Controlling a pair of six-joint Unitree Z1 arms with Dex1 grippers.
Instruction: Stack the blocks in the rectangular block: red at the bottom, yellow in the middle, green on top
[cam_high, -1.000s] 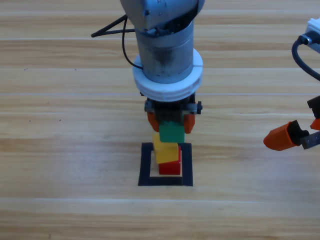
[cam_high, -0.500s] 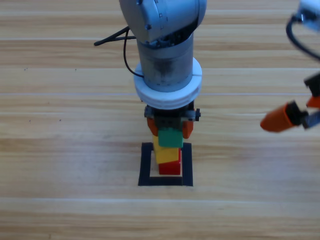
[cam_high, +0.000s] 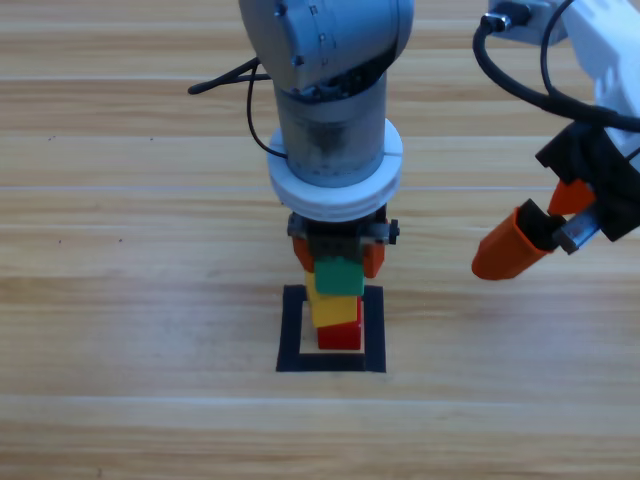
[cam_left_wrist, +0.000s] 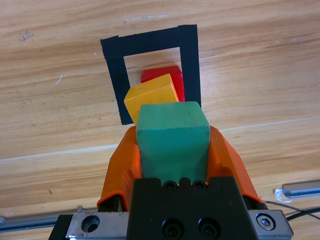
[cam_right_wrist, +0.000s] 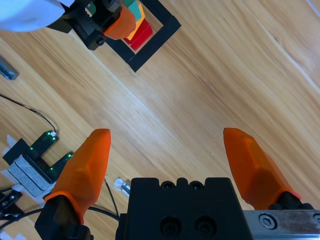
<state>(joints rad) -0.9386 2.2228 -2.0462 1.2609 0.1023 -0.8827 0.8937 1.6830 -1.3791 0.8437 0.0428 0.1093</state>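
Inside the black tape square (cam_high: 290, 335) (cam_left_wrist: 114, 75) the red cube (cam_high: 341, 338) (cam_left_wrist: 161, 74) rests on the wood with the yellow cube (cam_high: 333, 309) (cam_left_wrist: 150, 95) on top of it. My left gripper (cam_high: 338, 262) (cam_left_wrist: 172, 150) hangs straight over the stack, shut on the green cube (cam_high: 340, 276) (cam_left_wrist: 172, 137), which sits at the yellow cube's top. Whether the green cube touches the yellow one I cannot tell. My right gripper (cam_high: 530, 235) (cam_right_wrist: 170, 160) hovers open to the right of the stack with nothing between its jaws.
In the right wrist view a small circuit board with green lights (cam_right_wrist: 37, 155) and thin black cables (cam_right_wrist: 30, 112) lie at the table's edge. A black cable (cam_high: 225, 70) trails behind the left arm.
The left gripper has lowered a little with the green cube, closer over the yellow one. The right arm has risen and swung in toward the middle.
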